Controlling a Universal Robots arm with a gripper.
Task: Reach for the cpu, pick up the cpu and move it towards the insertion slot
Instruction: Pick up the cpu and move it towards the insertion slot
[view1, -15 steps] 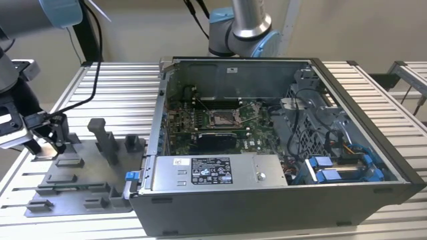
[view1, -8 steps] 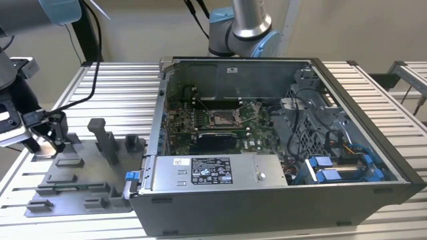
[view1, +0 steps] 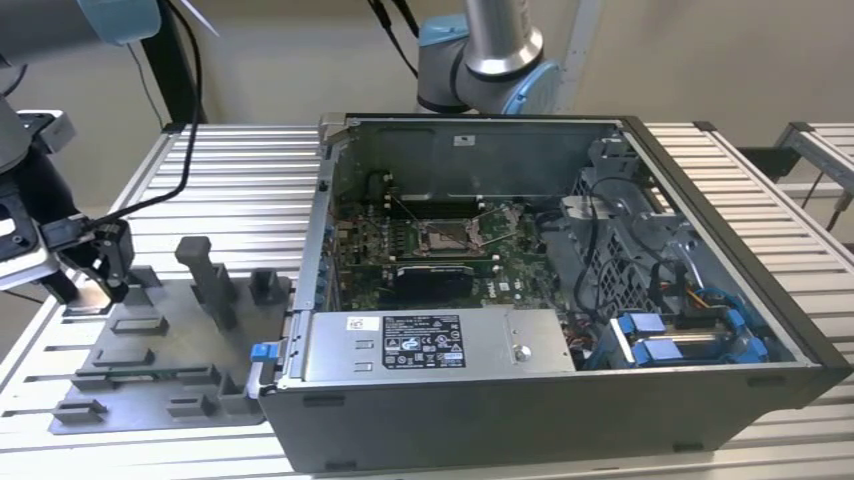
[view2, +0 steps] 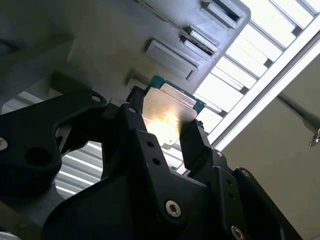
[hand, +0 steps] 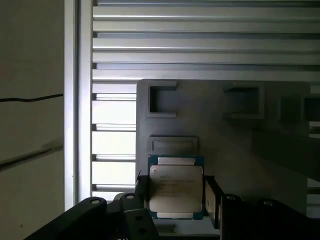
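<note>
Pale ribbed metal slats make up the worktop (view1: 227, 170) in the exterior view, with a beige wall behind. An open computer case (view1: 747, 300) lies on it towards the exterior view's right. Inside, a green circuit board (view1: 360, 250) carries the insertion slot (view1: 447, 237), a shiny square frame with a dark centre. A grey tray (view1: 147, 390) with upright blocks sits just beside the case on the exterior view's left. The arm's black wrist (view1: 40, 230) hangs low over the tray's far corner, well apart from the slot.

In the second wrist view, the cpu (view2: 170, 112) is seen from above, its flat face glaring with reflected light. The jaws are closed on it, one black finger (view2: 132, 117) at each side edge. The grey tray (view2: 165, 52) and the bright slats lie beyond.

In the first wrist view, the cpu (hand: 176, 187) shows its silver-white face with a thin blue-green border, gripped between the dark fingers (hand: 212, 197). It lies over the grey tray (hand: 240, 140), just beside a raised rectangular block. It is lifted clear of the tray. The slats of the worktop (hand: 200, 40) run across beyond.
</note>
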